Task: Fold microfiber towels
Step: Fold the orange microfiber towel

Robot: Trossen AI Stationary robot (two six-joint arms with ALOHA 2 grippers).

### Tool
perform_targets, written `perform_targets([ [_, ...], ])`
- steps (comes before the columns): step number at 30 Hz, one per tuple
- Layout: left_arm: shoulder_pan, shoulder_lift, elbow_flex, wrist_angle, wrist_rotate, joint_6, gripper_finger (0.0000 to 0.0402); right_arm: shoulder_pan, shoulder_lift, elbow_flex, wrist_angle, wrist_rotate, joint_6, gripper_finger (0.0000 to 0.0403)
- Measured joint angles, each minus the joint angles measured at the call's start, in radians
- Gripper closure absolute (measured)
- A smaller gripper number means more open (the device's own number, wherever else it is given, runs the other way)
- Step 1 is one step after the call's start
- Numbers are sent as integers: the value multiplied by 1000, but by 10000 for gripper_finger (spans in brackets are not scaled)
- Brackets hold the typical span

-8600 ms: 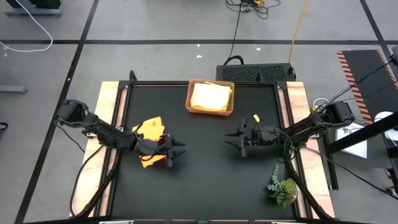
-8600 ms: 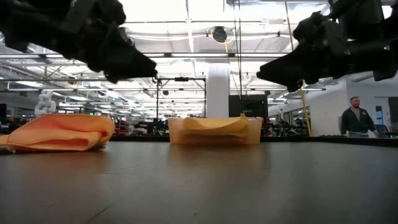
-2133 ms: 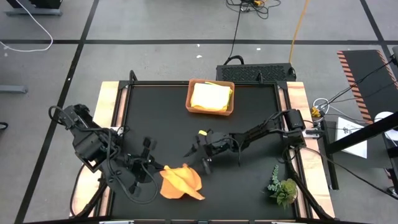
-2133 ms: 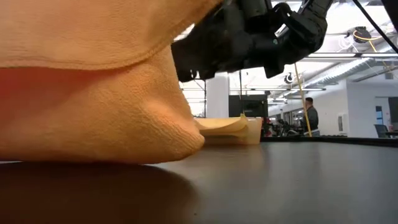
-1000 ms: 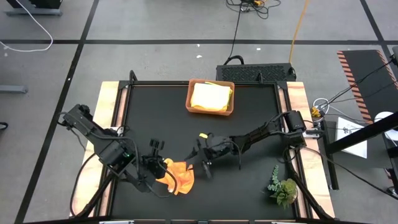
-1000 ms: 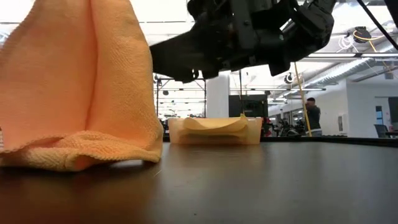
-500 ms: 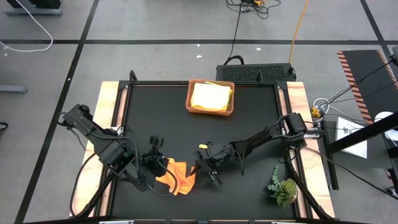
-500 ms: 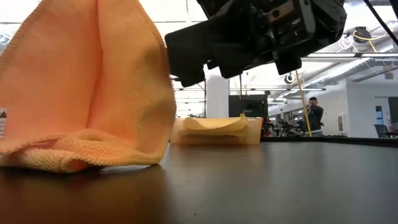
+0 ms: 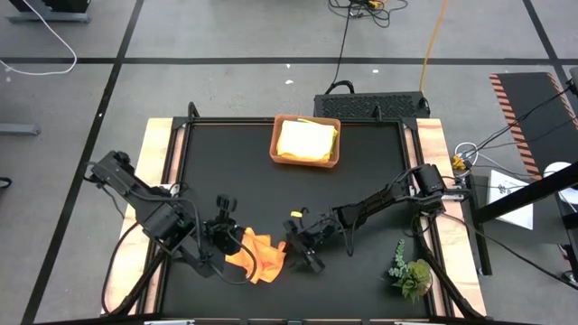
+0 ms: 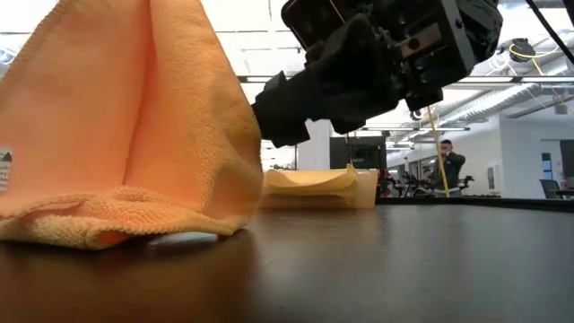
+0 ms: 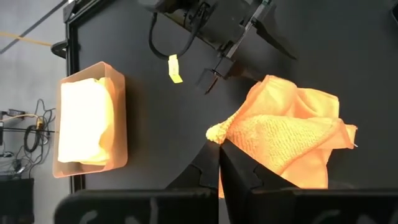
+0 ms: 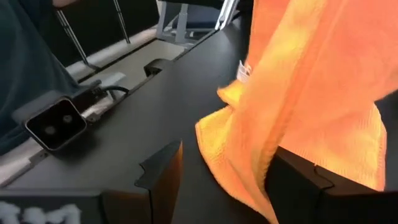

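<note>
The orange microfiber towel (image 9: 257, 256) is at the front part of the black surface (image 9: 379, 181), a little left of the middle. It is not flat: one part hangs up like a small tent, and the lower folds lie on the surface, as the low view shows (image 10: 126, 135). A small white label (image 10: 4, 170) shows on its edge in the low view.

The left gripper (image 9: 233, 246) is at the left side of the towel, and its jaws are pressed together on a corner of the cloth, which is lifted; the left wrist view shows the pinched corner (image 11: 219, 132) just above the dark fingers.

The right gripper (image 9: 298, 253) is just beside the right side of the towel. Its jaws are spread, and in the right wrist view the orange cloth (image 12: 311, 93) hangs between the two fingers (image 12: 158, 171). I cannot tell if the fingers touch it.

At the back of the surface stands a terracotta-brown tray (image 9: 305, 162) with a folded yellow towel (image 9: 305, 140) inside, well apart from the orange one. A small green plant sprig (image 9: 411, 271) lies near the front right corner. In the low view a person (image 10: 446, 170) stands far behind in the room.
</note>
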Motion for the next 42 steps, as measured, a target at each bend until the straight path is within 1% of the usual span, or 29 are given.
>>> perform_targets([
  [2,0,-7,0,0,-8,0,398,0,0,0,-18,26,-20,204],
  [4,-1,-16,8,-7,-16,-3,398,0,0,0,-53,79,-49,212],
  [7,-7,-31,23,-17,-31,-12,396,0,0,0,-107,165,-95,240],
  [10,-7,-50,25,-18,-39,-15,399,-5,0,0,-126,210,-115,286],
  [15,-8,-56,25,-55,-38,-51,394,-8,-5,0,-144,208,-139,381],
  [16,-10,-56,25,-69,-36,-65,394,-8,-7,0,-151,208,-144,392],
  [17,-12,-56,26,-86,-35,-83,396,-8,-10,0,-151,208,-144,395],
  [20,-14,-56,25,-148,-31,-150,398,-8,-44,-1,-191,211,-143,388],
  [25,-14,-56,25,-254,-30,-258,398,-7,-167,-1,-324,217,-138,398],
  [30,-14,-56,25,-303,-18,-337,396,31,-339,-1,-477,314,-128,400],
  [32,-14,-55,25,-301,-4,-349,398,59,-409,-1,-533,344,-99,401],
  [35,-18,-55,25,-296,24,-372,398,120,-509,-1,-590,345,-66,402],
  [42,-52,-55,25,-265,96,-381,398,270,-669,-1,-605,347,-60,402],
])
